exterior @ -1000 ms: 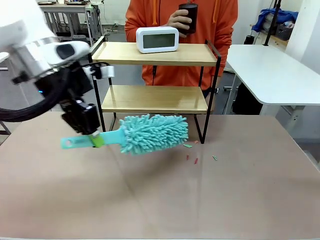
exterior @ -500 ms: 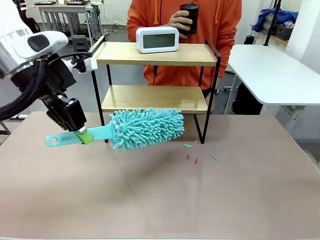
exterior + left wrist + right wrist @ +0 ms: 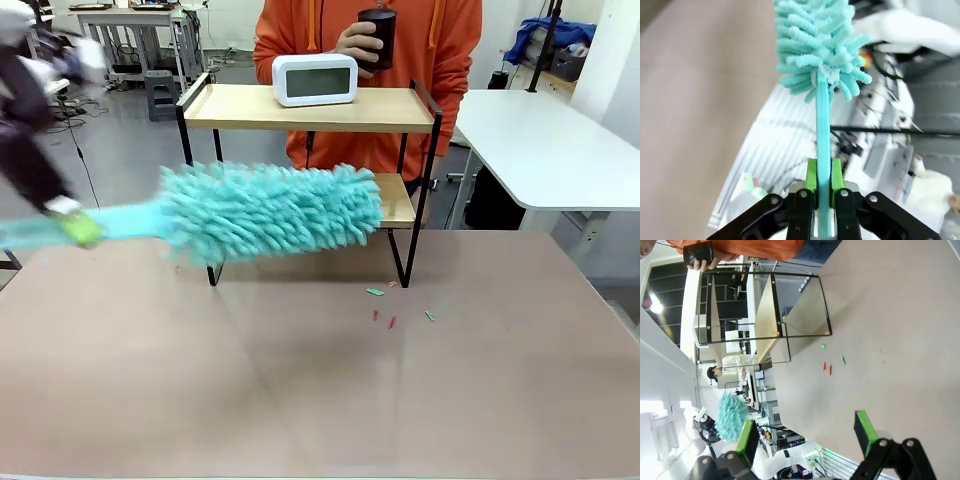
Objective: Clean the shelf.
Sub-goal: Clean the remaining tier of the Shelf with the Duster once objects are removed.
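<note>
Right of left end effector [image 3: 72, 222], shelf [image 3: 310, 108]

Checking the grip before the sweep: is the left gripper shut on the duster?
Shut: the left gripper clamps the duster by its teal handle, green pads on both sides.

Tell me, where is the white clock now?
Front view: the white clock stands on the top board of the shelf, at its middle, near the person's black cup.
</note>
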Action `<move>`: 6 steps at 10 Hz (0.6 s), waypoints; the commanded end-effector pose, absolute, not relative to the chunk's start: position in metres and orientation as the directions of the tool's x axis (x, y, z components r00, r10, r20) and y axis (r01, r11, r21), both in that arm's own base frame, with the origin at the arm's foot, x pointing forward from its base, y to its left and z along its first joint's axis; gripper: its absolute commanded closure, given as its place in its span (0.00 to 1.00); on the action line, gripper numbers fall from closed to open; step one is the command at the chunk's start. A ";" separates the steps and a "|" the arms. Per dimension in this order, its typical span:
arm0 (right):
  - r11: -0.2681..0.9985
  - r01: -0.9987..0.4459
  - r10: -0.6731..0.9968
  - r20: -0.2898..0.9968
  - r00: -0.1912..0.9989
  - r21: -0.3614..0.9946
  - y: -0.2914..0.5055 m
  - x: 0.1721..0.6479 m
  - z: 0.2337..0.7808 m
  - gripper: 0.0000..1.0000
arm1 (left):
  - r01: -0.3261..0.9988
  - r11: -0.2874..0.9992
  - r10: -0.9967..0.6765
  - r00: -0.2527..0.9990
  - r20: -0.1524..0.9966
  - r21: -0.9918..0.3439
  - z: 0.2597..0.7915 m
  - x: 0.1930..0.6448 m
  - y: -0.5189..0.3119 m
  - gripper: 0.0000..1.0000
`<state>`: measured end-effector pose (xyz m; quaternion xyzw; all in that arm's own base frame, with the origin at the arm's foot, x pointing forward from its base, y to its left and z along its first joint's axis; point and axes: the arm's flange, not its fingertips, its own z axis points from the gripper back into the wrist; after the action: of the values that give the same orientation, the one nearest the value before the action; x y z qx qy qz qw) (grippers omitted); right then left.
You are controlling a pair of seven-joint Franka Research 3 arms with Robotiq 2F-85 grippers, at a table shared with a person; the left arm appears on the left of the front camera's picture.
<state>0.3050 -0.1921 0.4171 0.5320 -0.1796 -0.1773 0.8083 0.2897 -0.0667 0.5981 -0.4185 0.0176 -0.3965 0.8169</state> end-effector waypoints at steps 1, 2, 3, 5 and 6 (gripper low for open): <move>0.361 0.069 -0.482 0.123 0.868 0.930 -0.191 0.306 0.418 0.00 | 0.598 0.196 -0.654 0.671 0.351 -0.778 0.617 0.296 -0.006 1.00; 0.361 0.069 -0.482 0.123 0.868 0.930 -0.191 0.306 0.418 0.00 | 0.592 0.161 -0.608 0.690 0.393 -0.790 0.617 0.294 0.023 1.00; 0.361 0.069 -0.482 0.123 0.868 0.930 -0.191 0.306 0.418 0.00 | 0.585 0.134 -0.545 0.718 0.433 -0.800 0.616 0.291 0.048 1.00; 0.361 0.069 -0.482 0.123 0.868 0.930 -0.191 0.306 0.418 0.00 | 0.583 0.084 -0.502 0.726 0.471 -0.808 0.609 0.287 0.104 1.00; 0.361 0.069 -0.482 0.123 0.868 0.930 -0.191 0.306 0.418 0.00 | 0.575 0.058 -0.475 0.735 0.484 -0.816 0.598 0.288 0.141 1.00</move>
<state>0.3050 -0.1920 0.4171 0.5319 -0.1795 -0.1772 0.8084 0.2860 0.1117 0.5920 -0.5673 -0.0357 -0.3490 0.7450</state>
